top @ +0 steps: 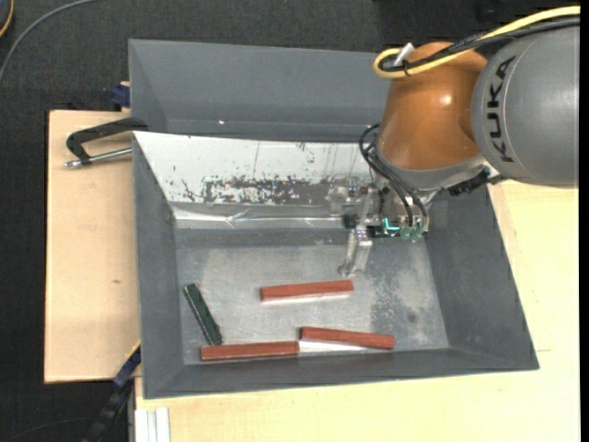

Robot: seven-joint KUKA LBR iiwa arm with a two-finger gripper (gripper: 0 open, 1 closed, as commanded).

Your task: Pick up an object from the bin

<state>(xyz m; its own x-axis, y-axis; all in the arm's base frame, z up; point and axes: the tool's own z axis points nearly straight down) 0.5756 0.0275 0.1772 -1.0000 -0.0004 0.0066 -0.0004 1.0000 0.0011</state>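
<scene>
My gripper [351,263] hangs in the right middle of the bin, its fingertip just above the right end of a reddish-brown flat stick [306,291] that lies across the floor. Nothing shows between the fingers. Nearer the front wall lie a second reddish-brown stick [347,339] and a third [248,350], end to end. A dark green stick [201,313] rests slanted at the front left.
The orange wrist cover and grey arm reach in from the upper right, over the bin's back right corner. The back wall of the bin is scuffed and speckled. Bare floor stretches left of the gripper.
</scene>
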